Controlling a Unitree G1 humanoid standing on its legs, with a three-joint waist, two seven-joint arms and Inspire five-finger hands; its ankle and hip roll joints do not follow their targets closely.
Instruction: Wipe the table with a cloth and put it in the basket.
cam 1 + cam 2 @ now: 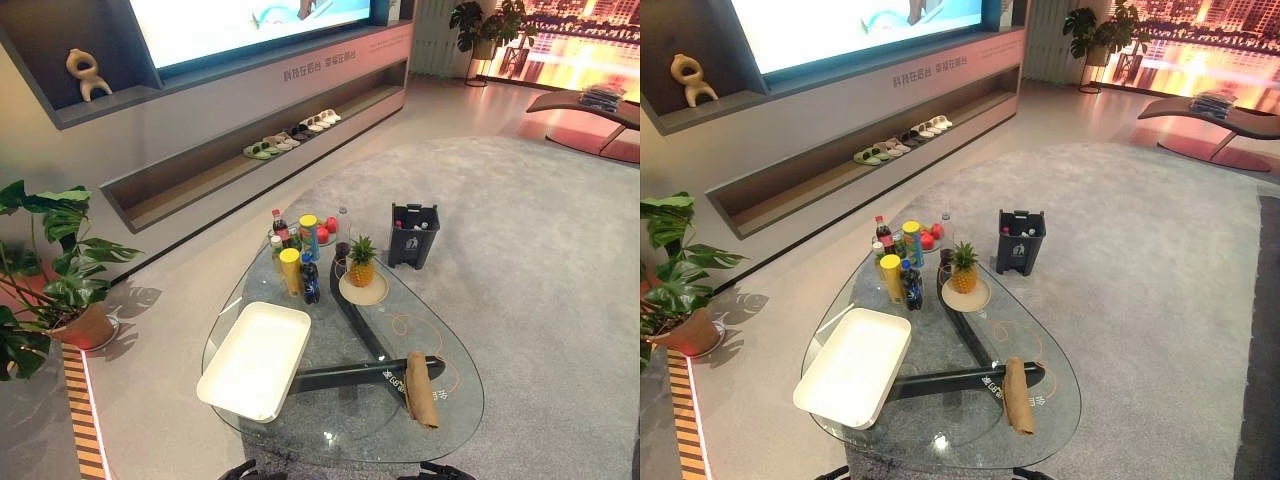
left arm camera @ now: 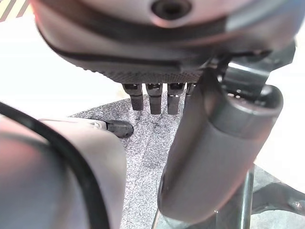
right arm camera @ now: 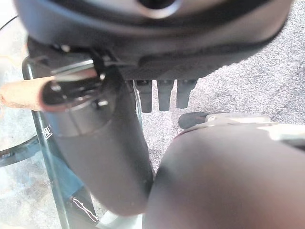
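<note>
A tan cloth (image 1: 421,389) lies folded in a long strip on the front right of the glass table (image 1: 350,430); its end also shows past my right thumb as the cloth (image 3: 21,93). A shallow white basket (image 1: 255,358) stands empty on the table's front left. My left hand (image 2: 143,57) hangs low over the grey carpet, fingers straight and holding nothing. My right hand (image 3: 190,47) hangs the same way beside the table's near edge, open and apart from the cloth.
Bottles, cans, red fruit (image 1: 300,250) and a pineapple on a plate (image 1: 361,265) crowd the table's far end. A dark bin (image 1: 413,235) stands on the carpet beyond. A potted plant (image 1: 50,290) is at the left, a low shelf with shoes (image 1: 290,135) along the wall.
</note>
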